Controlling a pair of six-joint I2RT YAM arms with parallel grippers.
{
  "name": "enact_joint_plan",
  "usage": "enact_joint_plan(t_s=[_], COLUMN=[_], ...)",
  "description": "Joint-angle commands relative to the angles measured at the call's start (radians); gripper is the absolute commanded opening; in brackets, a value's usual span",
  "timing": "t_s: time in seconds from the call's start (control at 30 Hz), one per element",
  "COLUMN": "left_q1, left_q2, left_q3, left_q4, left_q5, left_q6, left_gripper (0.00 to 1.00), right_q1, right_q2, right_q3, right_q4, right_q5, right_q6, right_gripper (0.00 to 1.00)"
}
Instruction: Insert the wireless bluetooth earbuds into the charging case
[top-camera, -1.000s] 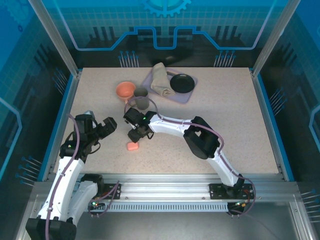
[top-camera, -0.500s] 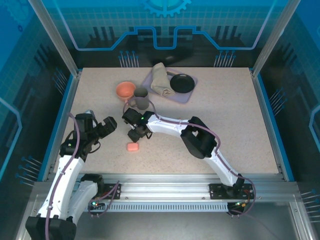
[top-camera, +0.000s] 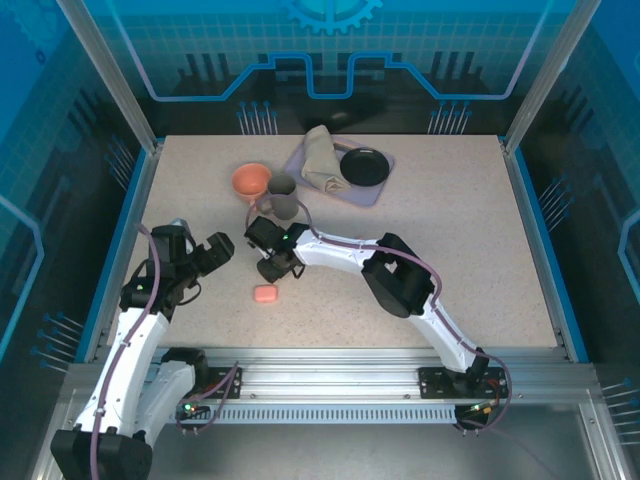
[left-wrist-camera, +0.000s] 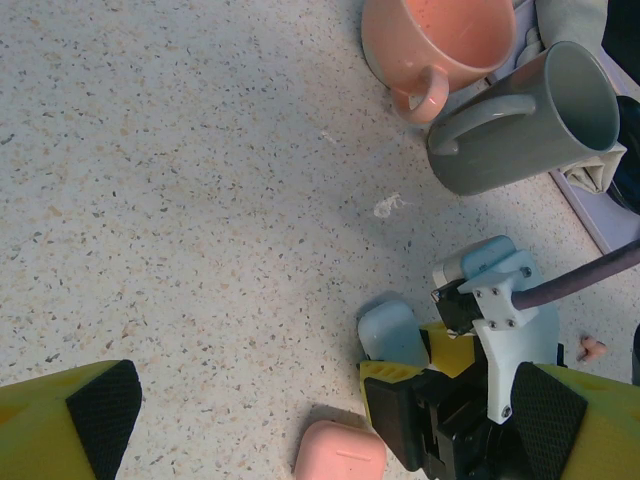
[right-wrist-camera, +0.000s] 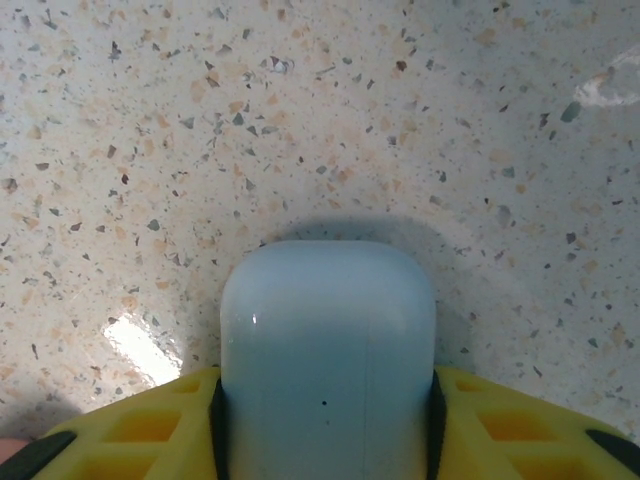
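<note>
The right gripper (top-camera: 273, 268) pinched a pale blue charging case (right-wrist-camera: 327, 350) between its yellow fingers, the case resting on the speckled table (top-camera: 450, 230). A pink charging case (left-wrist-camera: 340, 452) lay just beside that gripper, lid closed. A salmon-pink earbud (left-wrist-camera: 592, 348) lay near it, untouched. The left gripper (top-camera: 205, 265) hung spread wide, empty, to its left.

The table (top-camera: 470, 210) is speckled, stone-look composite, matt with a faint sheen. The pale blue case (right-wrist-camera: 327, 340) is smooth satin plastic; the pink case (left-wrist-camera: 340, 455) is the same but duller. The salmon mug (left-wrist-camera: 440, 35) looks glazed and the grey mug (left-wrist-camera: 500, 150) matt. The right tool (right-wrist-camera: 325, 385) is yellow moulded plastic with black pads. The napkin (top-camera: 320, 158) is soft cloth.
</note>
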Motion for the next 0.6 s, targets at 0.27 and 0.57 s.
enact_joint_plan(t_s=[0.27, 0.57], left_q1=[-0.004, -0.003], left_q2=[0.057, 0.214], left_q3=[0.013, 0.027], left_q4=[0.053, 0.182], left_q5=[0.148, 0.438], left_q6=[0.021, 0.062], left_gripper=[0.99, 0.98], right_q1=[-0.04, -0.061], right_q2=[-0.165, -0.384], right_q3=[-0.257, -0.585], right_q4=[0.191, 0.449], right_q5=[0.001, -0.041], right_q6=[-0.094, -0.208], right_gripper=[0.39, 0.38])
